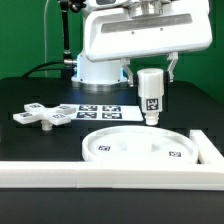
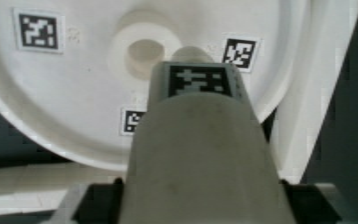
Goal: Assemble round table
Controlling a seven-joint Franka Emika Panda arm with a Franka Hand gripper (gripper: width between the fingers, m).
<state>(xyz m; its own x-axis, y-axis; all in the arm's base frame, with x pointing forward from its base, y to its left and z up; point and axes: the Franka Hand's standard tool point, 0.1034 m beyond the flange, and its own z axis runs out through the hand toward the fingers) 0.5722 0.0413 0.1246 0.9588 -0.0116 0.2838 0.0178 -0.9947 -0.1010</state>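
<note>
The wide rimmed round disc [image 1: 143, 146] lies flat on the black table in front of the arm. My gripper [image 1: 150, 72] is shut on the short thick cylinder leg [image 1: 150, 95] and holds it upright just above the disc. In the wrist view the leg [image 2: 201, 140] fills the middle, gripped on both sides by my black fingers [image 2: 101, 203], and points just right of the centre hole of the disc [image 2: 105, 100]. The flat cross-shaped base piece [image 1: 40, 116] lies on the table at the exterior view's left.
The marker board [image 1: 98, 110] lies flat behind the disc. A long white border wall [image 1: 110, 175] runs along the front and turns up at the exterior view's right [image 1: 208, 145]. The arm's base [image 1: 95, 70] stands at the back.
</note>
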